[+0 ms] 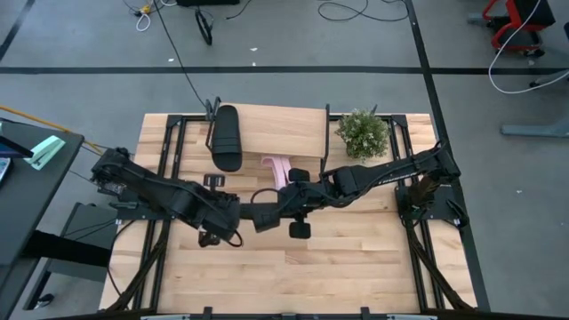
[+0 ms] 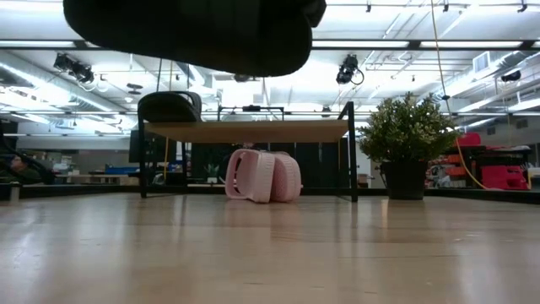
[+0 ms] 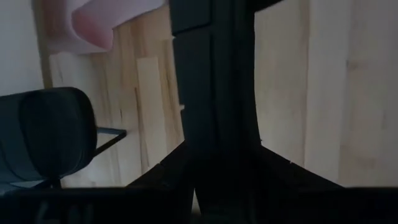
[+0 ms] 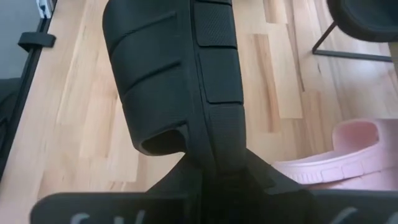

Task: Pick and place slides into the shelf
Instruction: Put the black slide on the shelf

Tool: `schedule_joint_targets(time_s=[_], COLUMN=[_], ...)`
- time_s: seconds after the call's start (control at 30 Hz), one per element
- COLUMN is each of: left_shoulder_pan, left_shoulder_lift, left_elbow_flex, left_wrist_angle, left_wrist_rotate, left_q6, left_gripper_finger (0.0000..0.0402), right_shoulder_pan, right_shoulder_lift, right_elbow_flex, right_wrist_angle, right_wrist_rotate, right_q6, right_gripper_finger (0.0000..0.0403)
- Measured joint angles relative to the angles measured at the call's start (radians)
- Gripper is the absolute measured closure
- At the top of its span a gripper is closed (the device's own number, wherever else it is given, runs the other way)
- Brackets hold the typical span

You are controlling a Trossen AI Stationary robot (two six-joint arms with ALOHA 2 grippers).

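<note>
- High view: we see both arms meeting over the middle of the table (image 1: 356, 267). The left gripper (image 1: 219, 206) sits just left of the right gripper (image 1: 298, 200). The shelf (image 1: 284, 124) stands beyond them at the far edge. One resting black slide (image 1: 226, 138) lies on the board's left end, long axis running near to far. The rest of the board is bare, and a plant (image 1: 363, 133) stands to its right.
- Low view: the held black slide (image 2: 186, 34) hangs high above the table, nearer to us than the shelf. Two pink slides (image 2: 263, 176) stand on edge under the board.
- Left wrist view: a dark shape runs forward from this gripper. We cannot tell whether it grips anything.
- Right wrist view: the right gripper is clenched on the held black slide, whose long axis points straight out from the claw.
- We judge that the bare board lies directly far of the right gripper, so that arm is better placed to carry the slide there.
</note>
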Motion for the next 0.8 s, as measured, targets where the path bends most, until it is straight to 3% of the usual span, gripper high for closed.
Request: schedule_joint_targets(time_s=[0.47,0.63,0.8], left_shoulder_pan=[-0.011,-0.017,-0.024], left_shoulder_lift=[-0.201,-0.285,-0.346], left_elbow_flex=[0.001,0.001,0.002], left_wrist_angle=[-0.012,-0.009,0.021], left_wrist_rotate=[-0.04,-0.185,-0.402], left_q6=[-0.082,-0.139,-0.218], left_gripper_finger=[0.028,0.0288,0.0296], right_shoulder_pan=[-0.015,-0.053,-0.1], right_shoulder_lift=[-0.01,-0.012,-0.023], right_elbow_flex=[-0.001,0.001,0.001], right_wrist_angle=[-0.045,-0.043,-0.013], right_wrist_rotate=[0.092,0.157,0.243], right_q6=[-0.006,0.0,0.046], right_gripper_finger=[0.035,0.035,0.035])
